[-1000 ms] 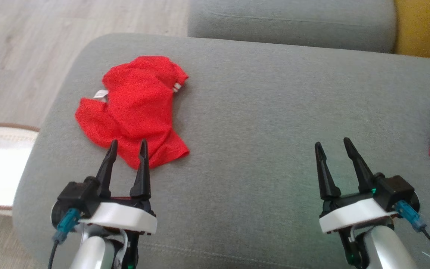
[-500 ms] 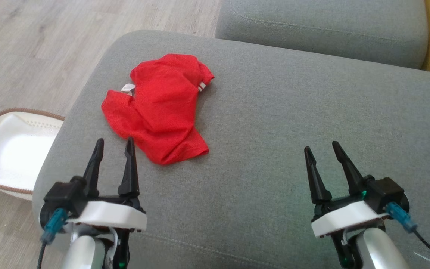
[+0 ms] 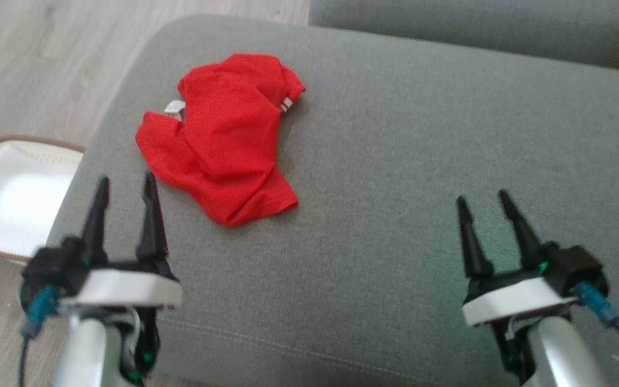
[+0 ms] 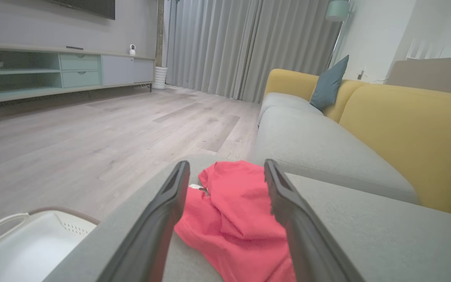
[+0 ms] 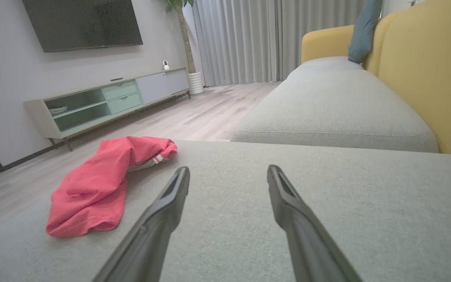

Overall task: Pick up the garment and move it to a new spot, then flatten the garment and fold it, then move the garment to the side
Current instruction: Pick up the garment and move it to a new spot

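**Two empty grippers by a red shirt**

The red garment point(image 3: 223, 137) lies crumpled on the grey sofa cushion point(image 3: 395, 161). The left gripper point(image 3: 125, 185) points forward beside it, fingers spread, empty. The right gripper point(image 3: 484, 201) waits far away, spread too.

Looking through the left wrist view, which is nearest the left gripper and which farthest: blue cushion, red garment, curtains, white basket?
From the left gripper, nearest first:
1. Red garment, just ahead of it.
2. White basket, lower left, beside the seat.
3. Blue cushion, upper right, far along.
4. Curtains, at the back.
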Available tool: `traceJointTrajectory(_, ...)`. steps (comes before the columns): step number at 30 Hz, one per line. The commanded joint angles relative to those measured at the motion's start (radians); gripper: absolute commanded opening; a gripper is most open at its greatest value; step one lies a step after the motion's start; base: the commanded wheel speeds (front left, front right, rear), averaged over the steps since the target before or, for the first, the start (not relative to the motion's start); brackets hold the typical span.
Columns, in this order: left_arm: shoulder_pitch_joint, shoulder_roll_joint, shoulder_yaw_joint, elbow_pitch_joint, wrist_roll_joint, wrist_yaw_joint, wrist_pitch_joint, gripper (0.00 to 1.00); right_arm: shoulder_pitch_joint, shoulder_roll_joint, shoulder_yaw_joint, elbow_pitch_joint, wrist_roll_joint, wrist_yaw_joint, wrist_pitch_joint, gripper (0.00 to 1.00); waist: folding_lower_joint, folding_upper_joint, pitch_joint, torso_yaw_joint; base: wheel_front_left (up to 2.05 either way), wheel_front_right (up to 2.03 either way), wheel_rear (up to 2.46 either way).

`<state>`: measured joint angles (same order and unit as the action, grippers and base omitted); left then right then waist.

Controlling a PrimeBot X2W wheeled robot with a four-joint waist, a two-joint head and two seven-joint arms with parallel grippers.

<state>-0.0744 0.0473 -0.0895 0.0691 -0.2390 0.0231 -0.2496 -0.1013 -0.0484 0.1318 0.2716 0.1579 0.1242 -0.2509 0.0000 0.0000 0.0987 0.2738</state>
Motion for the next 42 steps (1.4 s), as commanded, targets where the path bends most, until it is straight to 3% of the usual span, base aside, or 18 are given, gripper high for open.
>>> traceJointTrajectory(1, -0.099, 0.013, 0.058, -0.028, 0.018, -0.017, -0.012, 1.00, -0.065, -0.002, -0.003, -0.052, -0.020, 0.007, -0.004, 1.00, 0.0000, 0.0000, 0.050, -0.001, 0.00, 0.00, 0.00)
traceJointTrajectory(8, -0.285, 0.104, 0.091, 0.157, 0.042, -0.093, -0.005, 1.00, -0.115, -0.002, -0.109, -0.157, -0.081, 0.007, 0.045, 1.00, 0.0000, 0.0000, 0.167, -0.003, 0.00, 0.00, 0.00)
traceJointTrajectory(15, -0.491, 0.209, 0.003, 0.397, 0.009, -0.148, 0.158, 1.00, -0.144, -0.002, -0.156, -0.275, -0.126, 0.007, 0.105, 1.00, 0.0000, 0.0000, 0.256, -0.011, 0.00, 0.00, 0.00)
traceJointTrajectory(23, -0.701, 0.343, -0.271, 0.609, -0.200, -0.153, 0.356, 1.00, -0.169, -0.002, -0.147, -0.408, -0.150, 0.007, 0.170, 1.00, 0.0000, 0.0000, 0.348, -0.038, 0.00, 0.00, 0.00)
traceJointTrajectory(31, -0.819, 0.406, -0.420, 0.754, -0.354, -0.154, 0.397, 1.00, -0.180, -0.002, -0.147, -0.478, -0.161, 0.007, 0.198, 1.00, 0.0000, 0.0000, 0.405, -0.066, 0.00, 0.00, 0.00)
traceJointTrajectory(32, -0.827, 0.405, -0.435, 0.769, -0.363, -0.154, 0.392, 0.97, -0.180, -0.002, -0.150, -0.482, -0.162, 0.007, 0.199, 1.00, 0.0000, 0.0000, 0.408, -0.067, 0.00, 0.00, 0.00)
traceJointTrajectory(33, -0.835, 0.406, -0.449, 0.782, -0.374, -0.154, 0.386, 0.33, -0.180, -0.002, -0.152, -0.485, -0.162, 0.007, 0.200, 1.00, 0.0000, 0.0000, 0.411, -0.069, 0.00, 0.00, 0.00)
traceJointTrajectory(34, -0.843, 0.407, -0.460, 0.795, -0.385, -0.154, 0.374, 0.00, -0.180, -0.002, -0.154, -0.487, -0.162, 0.007, 0.200, 1.00, 0.0000, 0.0000, 0.412, -0.070, 0.00, 0.00, 0.00)
traceJointTrajectory(42, -0.899, 0.402, -0.429, 0.907, -0.400, -0.132, 0.120, 0.00, -0.174, -0.002, -0.161, -0.454, -0.132, 0.007, 0.171, 1.00, 0.0000, 0.0000, 0.352, -0.086, 0.00, 0.00, 0.00)
